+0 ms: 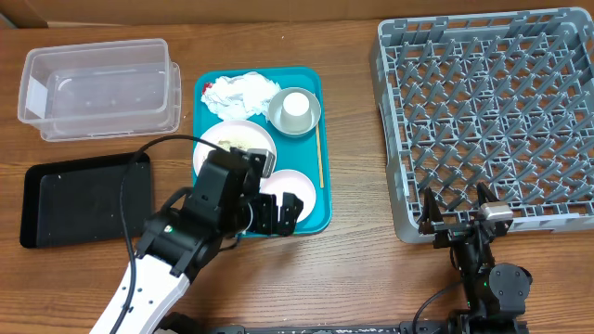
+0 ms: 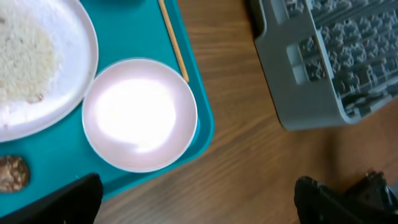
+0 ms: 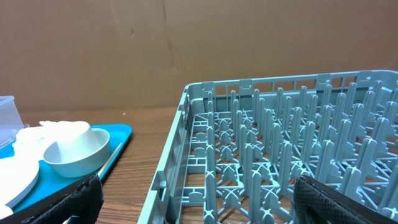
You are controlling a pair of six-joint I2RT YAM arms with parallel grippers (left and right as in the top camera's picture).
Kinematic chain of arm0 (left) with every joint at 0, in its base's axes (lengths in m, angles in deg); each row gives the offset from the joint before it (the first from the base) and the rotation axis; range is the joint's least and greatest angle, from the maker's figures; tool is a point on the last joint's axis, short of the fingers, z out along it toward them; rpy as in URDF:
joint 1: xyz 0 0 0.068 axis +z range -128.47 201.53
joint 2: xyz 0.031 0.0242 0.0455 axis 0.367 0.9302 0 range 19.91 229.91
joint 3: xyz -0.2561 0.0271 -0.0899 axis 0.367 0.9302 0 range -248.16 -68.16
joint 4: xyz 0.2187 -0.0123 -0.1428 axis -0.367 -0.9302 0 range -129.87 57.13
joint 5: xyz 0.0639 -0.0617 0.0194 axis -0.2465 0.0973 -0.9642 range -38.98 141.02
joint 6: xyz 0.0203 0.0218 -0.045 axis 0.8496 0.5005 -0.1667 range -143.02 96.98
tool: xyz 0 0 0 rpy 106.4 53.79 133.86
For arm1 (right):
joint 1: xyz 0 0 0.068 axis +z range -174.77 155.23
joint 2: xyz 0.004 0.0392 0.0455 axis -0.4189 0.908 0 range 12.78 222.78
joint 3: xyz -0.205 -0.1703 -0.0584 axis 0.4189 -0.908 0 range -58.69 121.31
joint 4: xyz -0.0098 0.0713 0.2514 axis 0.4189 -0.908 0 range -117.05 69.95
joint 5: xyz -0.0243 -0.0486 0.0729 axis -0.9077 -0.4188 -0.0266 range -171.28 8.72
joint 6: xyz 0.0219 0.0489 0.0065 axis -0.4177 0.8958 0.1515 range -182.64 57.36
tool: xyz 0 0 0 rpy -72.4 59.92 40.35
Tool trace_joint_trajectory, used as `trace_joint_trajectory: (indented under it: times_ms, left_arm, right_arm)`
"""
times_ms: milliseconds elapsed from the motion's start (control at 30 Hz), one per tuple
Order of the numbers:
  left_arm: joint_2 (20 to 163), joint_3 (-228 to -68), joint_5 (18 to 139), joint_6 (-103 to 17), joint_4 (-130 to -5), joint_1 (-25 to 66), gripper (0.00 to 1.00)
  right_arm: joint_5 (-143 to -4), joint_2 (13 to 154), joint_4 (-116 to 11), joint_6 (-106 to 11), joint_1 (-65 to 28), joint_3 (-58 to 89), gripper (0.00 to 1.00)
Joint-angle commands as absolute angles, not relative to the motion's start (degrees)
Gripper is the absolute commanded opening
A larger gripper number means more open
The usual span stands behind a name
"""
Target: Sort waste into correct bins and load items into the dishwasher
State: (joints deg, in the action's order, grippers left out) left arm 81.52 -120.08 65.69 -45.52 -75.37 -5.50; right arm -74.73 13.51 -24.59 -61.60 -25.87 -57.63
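On the teal tray [image 1: 316, 199] lie crumpled napkins with a red scrap [image 1: 243, 91], a grey-rimmed bowl [image 1: 312, 113] holding a small white cup [image 1: 294, 107], a large plate [image 1: 232, 141] and a smaller white plate [image 1: 286, 181]. My left gripper [image 1: 278, 211] is open and empty over the tray's front edge, just in front of the small plate [image 2: 140, 115]. The large plate [image 2: 37, 62] carries rice grains. A brown food bit [image 2: 12, 172] lies on the tray. The grey dish rack [image 1: 483, 102] stands at the right. My right gripper [image 1: 457, 218] is open and empty at its front left corner.
A clear tub [image 1: 97, 88] and a black tray [image 1: 83, 199] sit left of the teal tray. A wooden chopstick [image 1: 320, 153] lies along the teal tray's right side. Bare wood lies between the tray and the rack [image 3: 280, 143].
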Motion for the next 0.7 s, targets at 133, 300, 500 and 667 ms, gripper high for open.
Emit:
trace_joint_trajectory:
  times_ms: [133, 300, 500, 667]
  left_arm:
    - [88.55, -123.27, 64.73, -39.31, -76.14, -9.45, 1.00]
    - [96.31, -127.09, 53.61, -40.56, -80.71, -15.83, 1.00]
    - [101.78, -128.62, 50.79, -41.48, -78.39, -17.78, 1.00]
    - [104.29, -128.62, 53.04, -41.89, -75.26, -17.78, 1.00]
  right_arm:
    - [-75.19, 12.95, -24.35, -62.02, -26.02, -58.22, 1.00]
    - [-75.19, 12.95, -24.35, -62.02, -26.02, -58.22, 1.00]
    - [-75.19, 12.95, -24.35, -62.02, -26.02, -58.22, 1.00]
    - [-75.19, 12.95, -24.35, -62.02, -26.02, -58.22, 1.00]
